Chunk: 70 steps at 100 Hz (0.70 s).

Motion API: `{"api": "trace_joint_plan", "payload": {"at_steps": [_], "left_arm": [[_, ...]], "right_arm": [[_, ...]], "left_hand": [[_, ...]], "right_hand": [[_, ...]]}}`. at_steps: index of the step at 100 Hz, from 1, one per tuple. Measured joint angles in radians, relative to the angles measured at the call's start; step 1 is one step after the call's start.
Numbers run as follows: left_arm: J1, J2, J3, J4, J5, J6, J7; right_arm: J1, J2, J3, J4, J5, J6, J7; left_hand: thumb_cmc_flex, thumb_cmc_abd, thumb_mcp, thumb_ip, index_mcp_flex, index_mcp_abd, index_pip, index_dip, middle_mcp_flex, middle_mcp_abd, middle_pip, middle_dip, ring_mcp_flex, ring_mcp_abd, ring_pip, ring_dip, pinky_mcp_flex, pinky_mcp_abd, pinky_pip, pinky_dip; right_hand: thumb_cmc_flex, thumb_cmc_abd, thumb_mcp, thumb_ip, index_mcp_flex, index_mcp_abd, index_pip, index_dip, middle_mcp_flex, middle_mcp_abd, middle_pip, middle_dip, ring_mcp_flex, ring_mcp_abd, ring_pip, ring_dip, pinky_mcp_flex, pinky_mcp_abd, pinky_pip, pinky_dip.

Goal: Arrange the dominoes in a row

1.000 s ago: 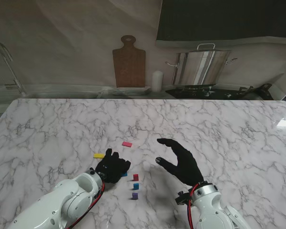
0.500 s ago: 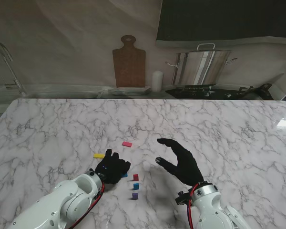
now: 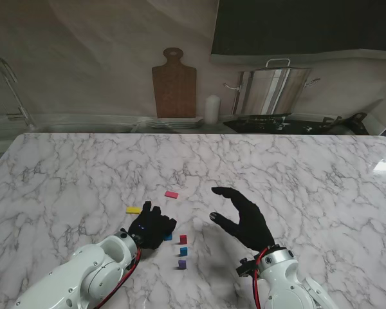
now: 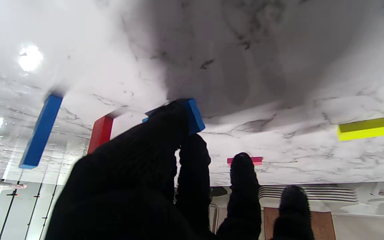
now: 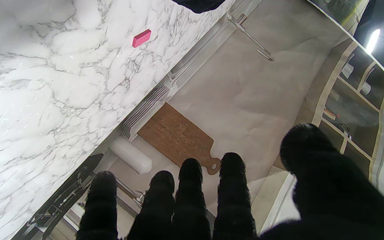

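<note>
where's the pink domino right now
In the stand view the pink domino lies flat, farther from me than the left hand, right of the yellow domino.

White marble table top with grey veins. Behind its far edge: wooden cutting board upright against the wall, stack of white plates at its foot, white candle just right of the board. Further right a steel stockpot with lid on a black stove. Chrome tap at far left. Dark panel above the pot.
</note>
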Motion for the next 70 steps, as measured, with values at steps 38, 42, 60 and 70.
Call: {"api": "trace_joint_plan", "payload": {"at_steps": [38, 42, 60, 70], "left_arm": [[0.010, 0.001, -0.005, -0.012, 0.002, -0.005, -0.001], [0.011, 0.001, -0.006, -0.013, 0.002, -0.006, -0.001], [0.025, 0.000, -0.019, -0.029, 0.001, 0.013, -0.004], [0.029, -0.001, -0.024, -0.034, -0.001, 0.024, -0.009]], "right_arm": [[0.000, 0.000, 0.000, 0.000, 0.000, 0.000, 0.000], [0.000, 0.000, 0.000, 0.000, 0.000, 0.000, 0.000], [-0.001, 0.000, 0.000, -0.001, -0.001, 0.000, -0.001], [-0.001, 0.000, 0.001, -0.001, -0.001, 0.000, -0.001]], "left_hand": [[0.000, 0.000, 0.010, 0.000, 0.012, -0.002, 0.014, 0.037, 0.053, -0.009, 0.119, 0.008, 0.054, -0.001, 0.062, 0.034, 0.000, 0.001, 0.018, 0.024], [0.000, 0.000, 0.010, 0.000, 0.012, -0.002, 0.014, 0.037, 0.053, -0.010, 0.120, 0.008, 0.054, -0.001, 0.063, 0.034, 0.000, 0.001, 0.021, 0.024], [-0.043, 0.030, -0.036, 0.005, -0.055, 0.029, -0.161, -0.120, -0.039, 0.003, -0.127, -0.048, 0.000, -0.002, -0.048, -0.035, -0.001, 0.001, -0.026, 0.023], [-0.134, 0.113, -0.043, 0.038, -0.072, 0.060, -0.355, -0.241, -0.135, 0.010, -0.211, -0.240, -0.021, -0.002, -0.110, -0.091, -0.011, 0.001, -0.084, 0.025]], "right_hand": [[0.000, 0.000, 0.000, 0.000, 0.000, 0.000, 0.000, 0.000, 0.000, 0.000, 0.000, 0.000, 0.000, 0.000, 0.000, 0.000, 0.000, 0.000, 0.000, 0.000], [0.000, 0.000, 0.000, 0.000, 0.000, 0.000, 0.000, 0.000, 0.000, 0.000, 0.000, 0.000, 0.000, 0.000, 0.000, 0.000, 0.000, 0.000, 0.000, 0.000], [0.000, 0.000, 0.000, 0.000, 0.000, 0.000, 0.000, 0.000, 0.000, 0.000, 0.000, 0.000, 0.000, 0.000, 0.000, 0.000, 0.000, 0.000, 0.000, 0.000], [0.000, 0.000, 0.000, 0.000, 0.000, 0.000, 0.000, 0.000, 0.000, 0.000, 0.000, 0.000, 0.000, 0.000, 0.000, 0.000, 0.000, 0.000, 0.000, 0.000]]}}
